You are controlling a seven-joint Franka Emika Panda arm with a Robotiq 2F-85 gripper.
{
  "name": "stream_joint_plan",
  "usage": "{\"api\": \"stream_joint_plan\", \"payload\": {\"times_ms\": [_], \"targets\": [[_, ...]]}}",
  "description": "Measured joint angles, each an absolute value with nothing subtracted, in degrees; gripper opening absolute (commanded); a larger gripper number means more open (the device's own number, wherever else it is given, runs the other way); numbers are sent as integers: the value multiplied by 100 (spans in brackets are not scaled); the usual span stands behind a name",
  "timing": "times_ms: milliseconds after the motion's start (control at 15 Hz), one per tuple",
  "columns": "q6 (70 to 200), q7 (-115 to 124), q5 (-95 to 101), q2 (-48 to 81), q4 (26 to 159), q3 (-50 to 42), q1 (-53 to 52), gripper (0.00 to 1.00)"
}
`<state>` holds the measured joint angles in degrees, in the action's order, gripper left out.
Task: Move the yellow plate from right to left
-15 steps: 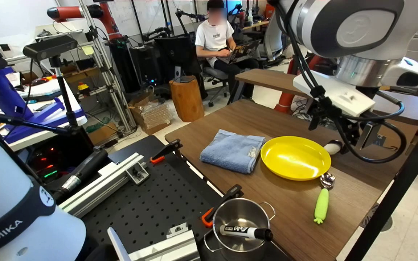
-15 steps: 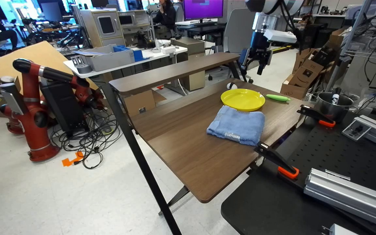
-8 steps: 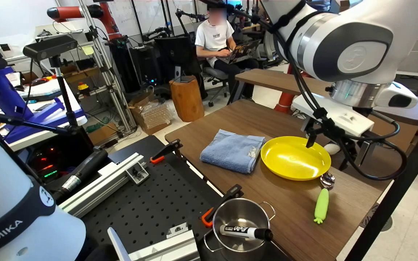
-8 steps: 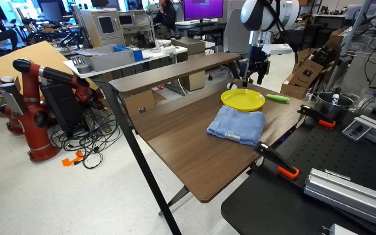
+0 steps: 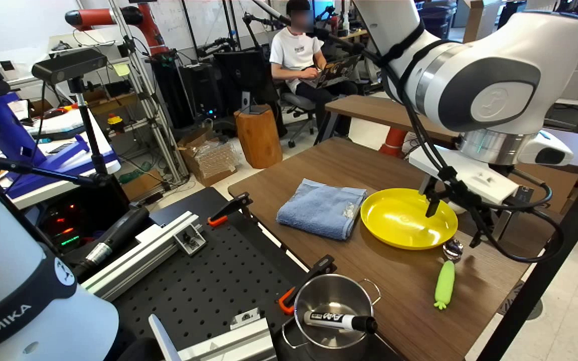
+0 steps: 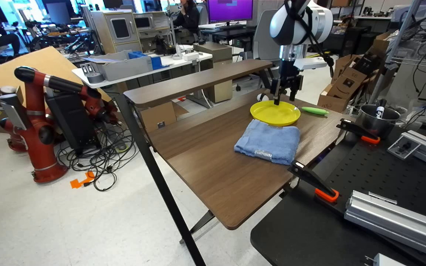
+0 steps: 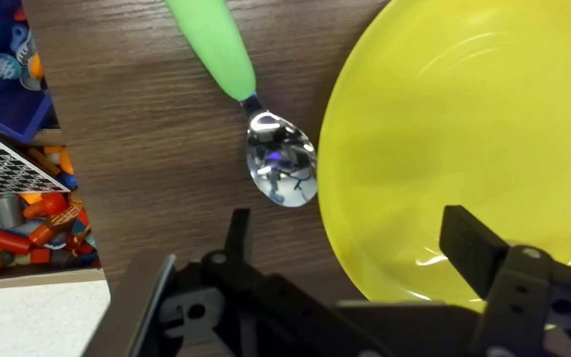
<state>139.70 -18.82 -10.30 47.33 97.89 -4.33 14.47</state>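
The arm [image 5: 494,90] has come down lower over the brown table [image 5: 289,173] since the earlier frames.
In the wrist view the gripper [image 7: 349,228] stands with jaws released and wide apart, one above the table at lower centre, one above the yellow plate [image 7: 454,124] at lower right. The plate rests right of centre in both exterior views; just beside it, to the left in an exterior view, is the folded blue cloth [image 5: 319,208]. Near the plate's rim lies a green-handled spoon [image 7: 236,77].
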Motion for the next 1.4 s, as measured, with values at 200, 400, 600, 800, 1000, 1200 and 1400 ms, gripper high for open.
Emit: {"api": "stream_joint_plan", "payload": {"times_ms": [200, 400, 600, 800, 1000, 1200, 1400], "targets": [[13970, -1882, -1028, 4846, 9668, -431, 1447, 42], [13970, -1882, -1024, 4864, 9612, -426, 1447, 19], [13970, -1882, -1023, 4865, 9582, -425, 1447, 1], [13969, -1882, -1023, 4863, 9561, -423, 1448, 0], [13966, -1883, -1023, 4861, 9521, -387, 1476, 0], [13964, -1895, -1024, 4860, 9492, -294, 1552, 1], [13964, -1933, -1024, 4829, 9488, -196, 1615, 1]]}}
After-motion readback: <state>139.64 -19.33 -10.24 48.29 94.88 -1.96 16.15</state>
